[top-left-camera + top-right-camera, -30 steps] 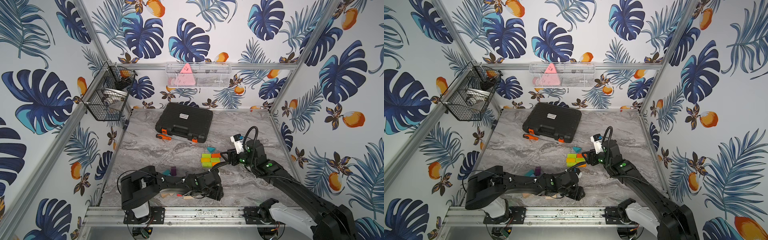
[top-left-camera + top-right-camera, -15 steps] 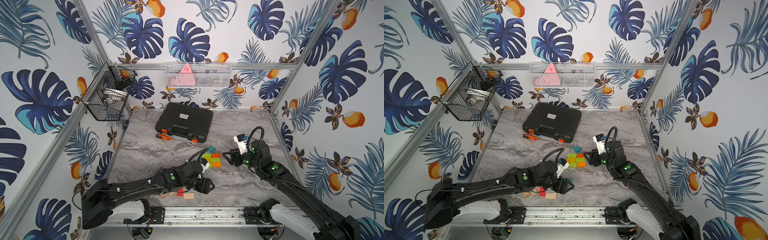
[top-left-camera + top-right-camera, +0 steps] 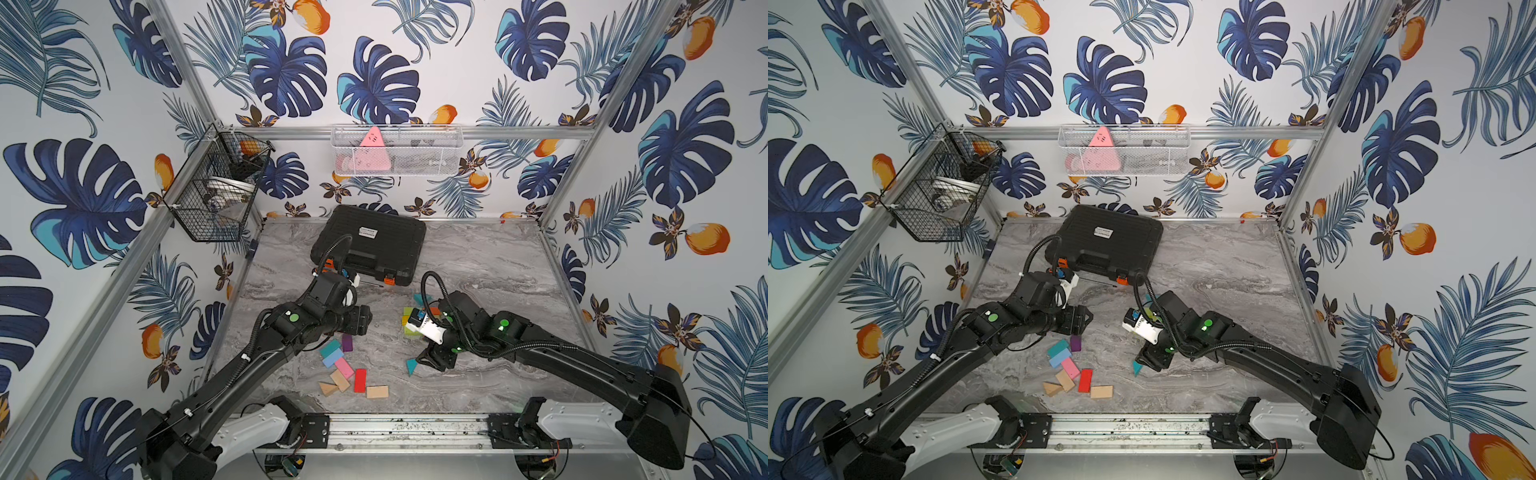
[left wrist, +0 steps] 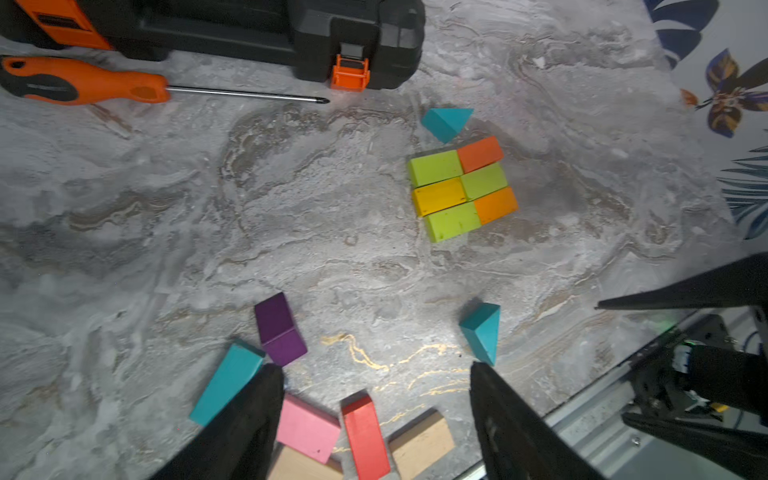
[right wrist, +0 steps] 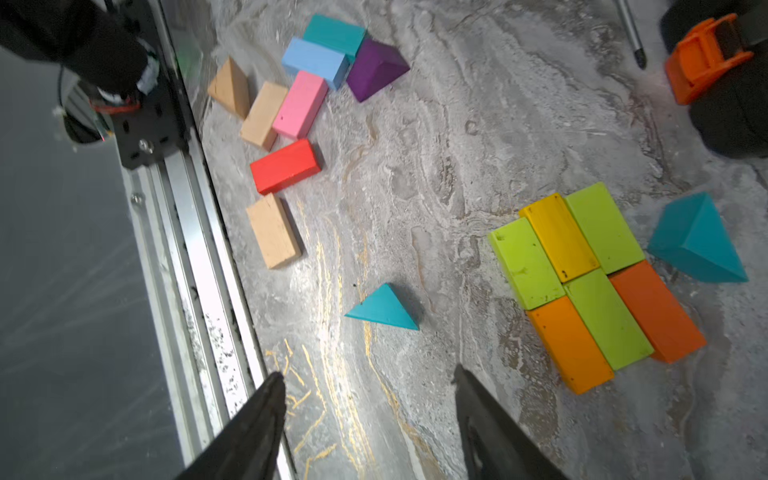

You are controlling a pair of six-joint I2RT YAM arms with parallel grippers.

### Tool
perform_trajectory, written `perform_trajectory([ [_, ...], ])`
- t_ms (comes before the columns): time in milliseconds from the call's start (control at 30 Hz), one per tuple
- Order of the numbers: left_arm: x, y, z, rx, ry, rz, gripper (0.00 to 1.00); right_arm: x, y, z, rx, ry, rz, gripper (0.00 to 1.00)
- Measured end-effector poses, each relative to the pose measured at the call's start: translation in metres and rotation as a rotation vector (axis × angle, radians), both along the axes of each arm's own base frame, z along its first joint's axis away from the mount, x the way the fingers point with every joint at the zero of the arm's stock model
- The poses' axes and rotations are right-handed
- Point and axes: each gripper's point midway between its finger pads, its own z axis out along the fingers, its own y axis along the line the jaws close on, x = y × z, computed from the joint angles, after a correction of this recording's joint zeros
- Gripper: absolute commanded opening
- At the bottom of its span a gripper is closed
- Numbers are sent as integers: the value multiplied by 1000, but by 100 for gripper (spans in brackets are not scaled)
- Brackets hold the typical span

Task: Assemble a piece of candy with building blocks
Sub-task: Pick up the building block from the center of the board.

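Observation:
Six green, yellow and orange building blocks [image 4: 461,189] lie packed in a rectangle [image 5: 590,282], with a teal wedge [image 4: 446,122] at its far side. In both top views my right wrist partly hides them [image 3: 409,322]. A second teal wedge [image 5: 384,309] lies alone nearer the front [image 3: 411,365]. My right gripper [image 5: 368,372] hovers open just over and beside it [image 3: 422,361]. Loose teal, blue, pink, red, purple and plain wood blocks [image 3: 345,370] lie at the front left. My left gripper [image 4: 374,368] is open and empty above them [image 3: 365,322].
A black tool case [image 3: 370,245] sits at the back, with an orange-handled screwdriver [image 4: 83,85] lying in front of it. The metal rail [image 3: 407,428] runs along the table's front edge. Wire baskets [image 3: 216,191] hang on the left and back walls.
My left gripper has drawn back and leftward from the front middle, where the lone teal wedge now lies. My right gripper has moved from beside the packed rectangle toward that wedge.

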Motion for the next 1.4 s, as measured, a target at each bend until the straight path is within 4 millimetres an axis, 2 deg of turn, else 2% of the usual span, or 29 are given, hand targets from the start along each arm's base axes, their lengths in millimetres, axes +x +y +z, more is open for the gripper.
perform_trajectory([
  [100, -5, 19, -14, 32, 15, 35, 76, -19, 1, -18, -69, -22, 162, 70],
  [300, -6, 33, -8, 63, -32, 66, 77, -13, 2, -55, -223, -77, 339, 70],
  [467, -5, 37, -6, 75, -46, 81, 77, -4, 7, -71, -294, -117, 445, 70],
  [833, -5, 38, -7, 83, -52, 75, 77, 2, 19, -105, -395, -169, 604, 64],
  [1033, -6, 38, -4, 82, -64, 71, 77, 14, 24, -109, -416, -238, 619, 62],
  [1400, -5, 38, -8, 89, -50, 65, 78, 18, 28, -109, -420, -285, 642, 53],
])
